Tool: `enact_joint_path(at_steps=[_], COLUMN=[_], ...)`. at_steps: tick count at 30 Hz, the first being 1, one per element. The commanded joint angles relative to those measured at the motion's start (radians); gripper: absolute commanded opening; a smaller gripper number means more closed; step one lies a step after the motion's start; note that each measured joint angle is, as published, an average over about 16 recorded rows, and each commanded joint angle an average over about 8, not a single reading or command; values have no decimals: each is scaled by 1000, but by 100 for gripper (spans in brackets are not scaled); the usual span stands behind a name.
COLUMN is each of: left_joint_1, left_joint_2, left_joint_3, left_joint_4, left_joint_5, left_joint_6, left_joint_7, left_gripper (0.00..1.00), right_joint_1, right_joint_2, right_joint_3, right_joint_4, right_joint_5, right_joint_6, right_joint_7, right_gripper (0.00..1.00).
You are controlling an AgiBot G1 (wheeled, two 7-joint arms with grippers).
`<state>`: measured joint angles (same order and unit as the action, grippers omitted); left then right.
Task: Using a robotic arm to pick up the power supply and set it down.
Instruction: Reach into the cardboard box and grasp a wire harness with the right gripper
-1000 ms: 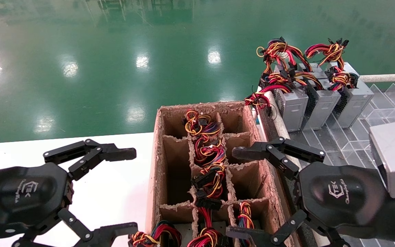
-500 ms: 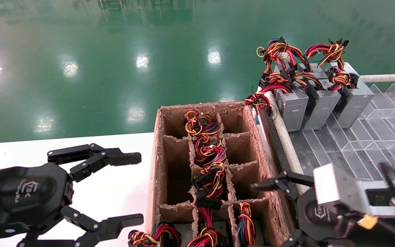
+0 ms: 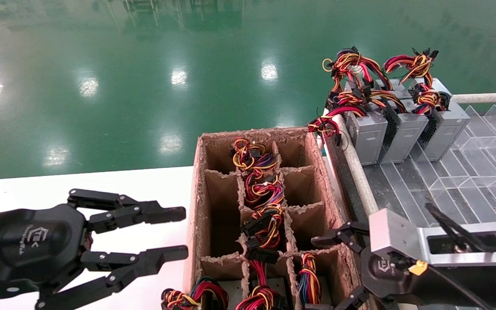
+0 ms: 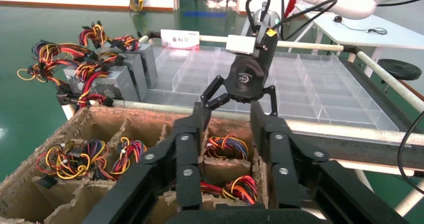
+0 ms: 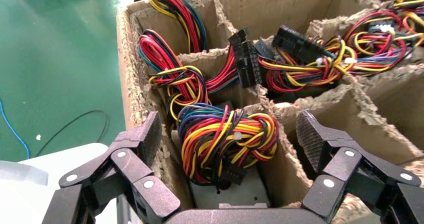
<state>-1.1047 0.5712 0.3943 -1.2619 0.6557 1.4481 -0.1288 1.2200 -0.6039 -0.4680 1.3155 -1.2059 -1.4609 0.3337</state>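
The power supply (image 5: 233, 193) is a grey metal box standing in a near right cell of the cardboard box (image 3: 195, 202). Its bunch of red, yellow, blue and black wires (image 5: 225, 141) sits on top and shows in the head view too (image 3: 308, 279). The robotic arm is my right gripper (image 3: 311, 274), with a silver wrist and a yellow tab. It hangs open just above that cell, one finger on each side of the wires (image 5: 227, 134), touching nothing. My left gripper (image 3: 185, 233) is open over the white table, left of the box.
Several more grey power supplies (image 3: 398, 127) with coiled wires stand on the clear partitioned tray (image 3: 480, 172) at the back right. A pale rail (image 3: 358, 172) runs between box and tray. Other cells hold wire bundles (image 3: 265, 202). The green floor lies beyond.
My right gripper has turned its wrist and dropped back to the box's near right cell. The left gripper's fingers have drawn closer together and edged toward the box.
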Motion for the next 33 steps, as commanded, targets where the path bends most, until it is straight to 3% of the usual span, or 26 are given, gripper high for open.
enact_joint_path(at_steps=[1,33], left_joint_1=[0,0], left_joint_2=[0,0], left_joint_3=[0,0], left_joint_4=[0,0], left_joint_5=[0,0], left_joint_6=[0,0], left_joint_7=[0,0], left_gripper=[0,0], right_joint_1=[-1,-8], right_joint_2=[-9,-12], right_joint_3=[-6,-24], right_joint_4=[-4,3], right_joint_5=[-8,-52], right_joint_6=[5,34], right_joint_7=[5,46], right_gripper=[0,0])
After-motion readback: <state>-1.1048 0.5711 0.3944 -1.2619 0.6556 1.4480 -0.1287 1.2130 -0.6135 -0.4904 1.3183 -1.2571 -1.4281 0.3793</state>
